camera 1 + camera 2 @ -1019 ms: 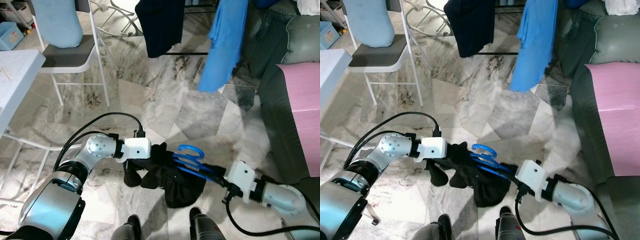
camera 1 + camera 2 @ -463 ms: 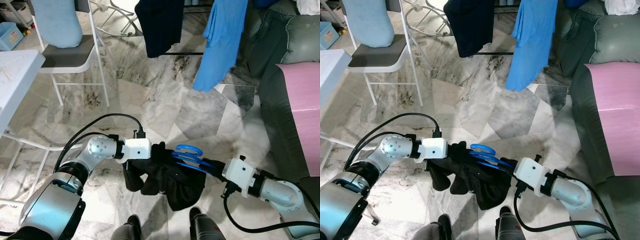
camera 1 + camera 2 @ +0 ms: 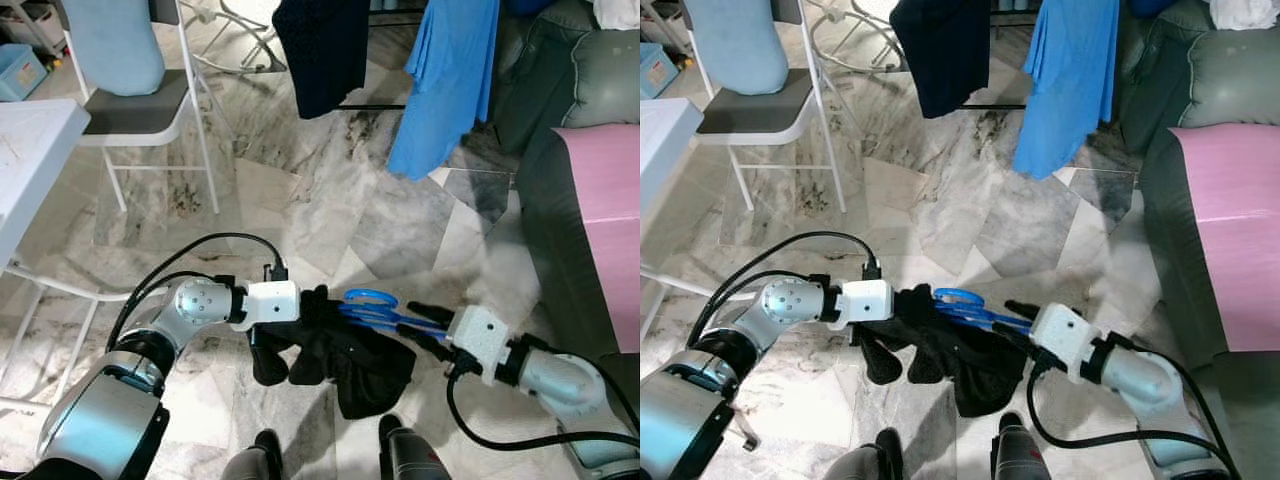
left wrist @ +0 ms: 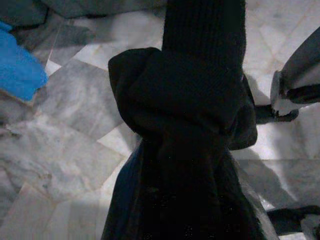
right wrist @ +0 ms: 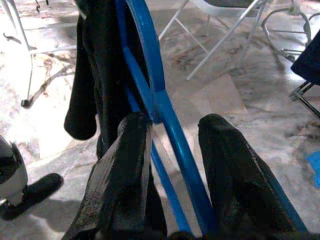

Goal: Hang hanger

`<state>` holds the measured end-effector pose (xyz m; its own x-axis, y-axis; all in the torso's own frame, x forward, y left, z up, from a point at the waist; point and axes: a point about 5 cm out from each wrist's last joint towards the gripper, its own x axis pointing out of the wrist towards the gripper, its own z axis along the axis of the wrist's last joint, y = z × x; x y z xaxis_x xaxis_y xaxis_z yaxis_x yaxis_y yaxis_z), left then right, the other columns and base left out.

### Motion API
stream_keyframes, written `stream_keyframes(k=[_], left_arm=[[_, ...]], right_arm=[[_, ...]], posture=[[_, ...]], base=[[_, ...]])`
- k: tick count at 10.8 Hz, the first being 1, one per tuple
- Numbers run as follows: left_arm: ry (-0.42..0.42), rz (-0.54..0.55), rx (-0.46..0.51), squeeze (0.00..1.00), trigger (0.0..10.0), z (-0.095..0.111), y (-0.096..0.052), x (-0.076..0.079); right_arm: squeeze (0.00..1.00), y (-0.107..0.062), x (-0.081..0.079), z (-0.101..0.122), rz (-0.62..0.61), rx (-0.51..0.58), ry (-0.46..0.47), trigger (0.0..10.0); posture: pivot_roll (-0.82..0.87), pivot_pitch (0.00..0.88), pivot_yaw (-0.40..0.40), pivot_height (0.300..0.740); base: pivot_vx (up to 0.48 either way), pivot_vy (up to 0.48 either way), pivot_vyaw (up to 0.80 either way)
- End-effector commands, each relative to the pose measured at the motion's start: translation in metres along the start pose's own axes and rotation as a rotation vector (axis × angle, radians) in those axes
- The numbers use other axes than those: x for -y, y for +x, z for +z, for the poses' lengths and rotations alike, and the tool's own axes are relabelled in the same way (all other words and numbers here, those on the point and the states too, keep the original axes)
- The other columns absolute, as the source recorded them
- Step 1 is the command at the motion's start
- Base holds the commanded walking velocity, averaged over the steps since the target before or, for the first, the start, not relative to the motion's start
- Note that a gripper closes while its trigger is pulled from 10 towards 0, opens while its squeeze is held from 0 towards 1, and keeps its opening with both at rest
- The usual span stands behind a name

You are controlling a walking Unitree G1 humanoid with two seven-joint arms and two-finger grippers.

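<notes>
Straddling the blue hanger (image 5: 150,75), right gripper (image 5: 175,145) seems parted.

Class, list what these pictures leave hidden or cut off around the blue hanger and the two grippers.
- Left gripper: fingers buried in the black garment, eye views and left wrist view.
- Blue hanger: far end hidden under that garment.
- Rail holding the blue shirt: cut off by the top edge, eye views.

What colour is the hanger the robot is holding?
The hanger is bright blue, clearest in the right wrist view.
</notes>
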<state>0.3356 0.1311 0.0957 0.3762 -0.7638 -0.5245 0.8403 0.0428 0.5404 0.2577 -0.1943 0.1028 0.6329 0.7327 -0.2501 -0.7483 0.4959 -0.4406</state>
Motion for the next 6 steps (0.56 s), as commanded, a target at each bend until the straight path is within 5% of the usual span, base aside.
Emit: stream_keyframes(k=[1,6], left_arm=[[-0.038,0.05,-0.047,0.0,0.0,-0.013,-0.012,-0.001],[-0.07,0.158,-0.159,0.0,0.0,-0.034,-0.03,-0.001]], right_arm=[[1.0,-0.005,-0.002,-0.001,0.02,-0.025,-0.007,10.0],[1.0,-0.013,0.029,0.001,-0.249,-0.05,-0.058,10.0]], posture=[[-0.25,0.282,0.125,0.74],[-0.25,0.282,0.116,0.74]], base=[[0.0,0.0,0.0],[0.0,0.0,0.0]])
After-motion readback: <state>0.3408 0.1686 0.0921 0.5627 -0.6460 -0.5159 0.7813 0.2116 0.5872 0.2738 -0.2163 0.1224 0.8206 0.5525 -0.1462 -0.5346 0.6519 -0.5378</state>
